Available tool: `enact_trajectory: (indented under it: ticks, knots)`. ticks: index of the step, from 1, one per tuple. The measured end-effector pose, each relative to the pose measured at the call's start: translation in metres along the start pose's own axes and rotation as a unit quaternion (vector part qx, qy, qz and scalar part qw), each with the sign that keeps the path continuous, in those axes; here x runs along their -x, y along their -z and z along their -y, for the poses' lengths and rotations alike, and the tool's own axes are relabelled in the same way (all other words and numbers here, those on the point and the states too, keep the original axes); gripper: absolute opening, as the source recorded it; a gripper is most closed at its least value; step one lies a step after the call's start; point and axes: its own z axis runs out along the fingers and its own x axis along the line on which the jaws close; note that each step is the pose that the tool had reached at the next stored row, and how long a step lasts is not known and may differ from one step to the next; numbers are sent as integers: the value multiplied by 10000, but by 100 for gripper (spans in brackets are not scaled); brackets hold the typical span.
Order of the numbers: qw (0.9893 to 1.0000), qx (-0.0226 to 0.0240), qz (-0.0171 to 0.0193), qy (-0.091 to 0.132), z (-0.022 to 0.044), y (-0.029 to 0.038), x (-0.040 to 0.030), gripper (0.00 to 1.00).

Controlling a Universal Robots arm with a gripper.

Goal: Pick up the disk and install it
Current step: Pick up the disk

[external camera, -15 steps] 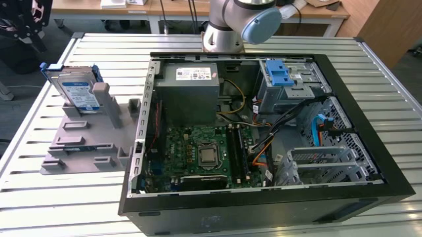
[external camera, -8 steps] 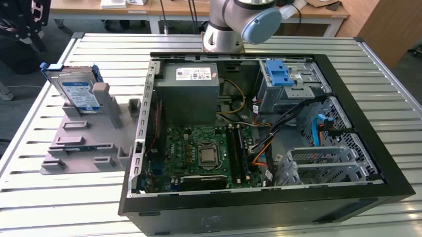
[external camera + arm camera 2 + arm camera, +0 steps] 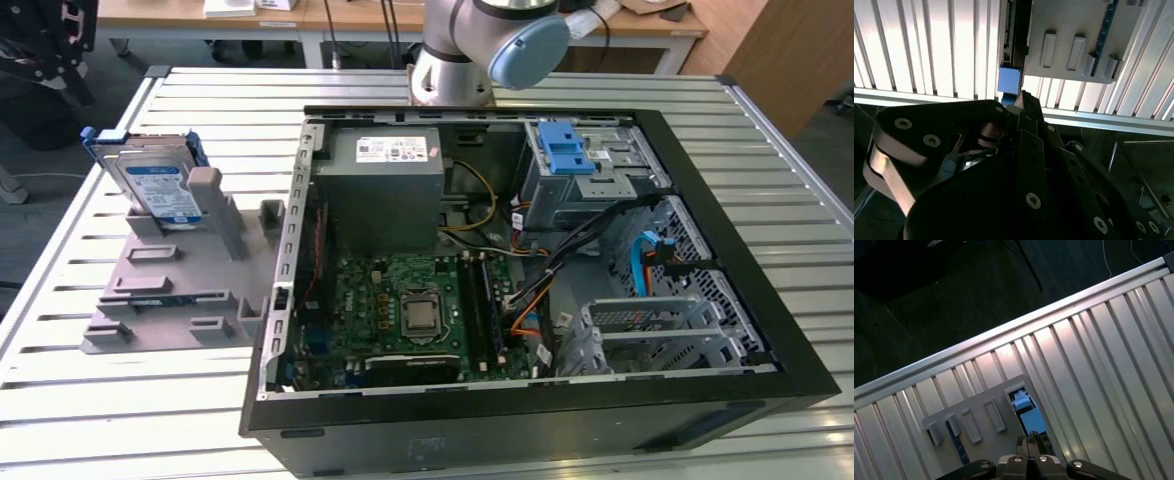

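On a slatted metal worktop (image 3: 80, 400), an open black computer case (image 3: 534, 425) lies on its side with the panel off, probably so the inside can be reached from above. Beside it, toward the exterior view's left, sits a grey plastic holder (image 3: 174, 290) made of blocky slots and ribs. The disk (image 3: 158, 185) stands on edge at the holder's far end. It is a flat silver rectangle with a white-and-blue label, framed by a thin blue bracket. Standing it upright likely keeps its top edge free to be gripped. It is not yet picked up, and it is well apart from the metal drive cage (image 3: 614, 175) with a ridged blue latch (image 3: 567, 150) in the case's far corner. Inside the case are a boxy grey power supply (image 3: 387, 180) and a green circuit board (image 3: 414, 305). The arm (image 3: 461, 50), pale grey with a blue cap, rises at the worktop's far edge. In the first wrist view the gripper (image 3: 1028, 440), dark metal with bolted links, hangs over the holder's end. Its jaws are pressed together with nothing between them. Just past their tips is a blue piece (image 3: 1026, 412), probably the disk's bracket seen edge-on.
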Motion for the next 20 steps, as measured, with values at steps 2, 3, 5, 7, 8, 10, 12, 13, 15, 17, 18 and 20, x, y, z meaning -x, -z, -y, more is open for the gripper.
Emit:
enact_trajectory:
  ticks: [2,3,5,7,8,10,12,13,15,17,18,20]
  knots:
    - [9999,-3,-4,158,0,-2,0,11]
    - [9997,-4,-6,250,0,-3,0,11]
    - [9991,-6,-11,424,0,-5,0,11]
    - [9983,-11,-15,588,0,-7,0,11]
    - [9979,-17,-14,642,0,-9,1,11]
    - [9978,-29,-11,665,-3,-11,7,11]
    - [9978,-30,-11,667,-3,-11,7,11]
    - [9978,-30,-11,668,-3,-11,7,11]
    - [9977,-31,-12,670,-2,-11,7,11]
    - [9974,-32,-12,721,-3,-12,8,11]
    - [9970,-32,-13,775,-3,-12,8,11]
    - [9960,-30,-12,892,-3,-12,9,11]
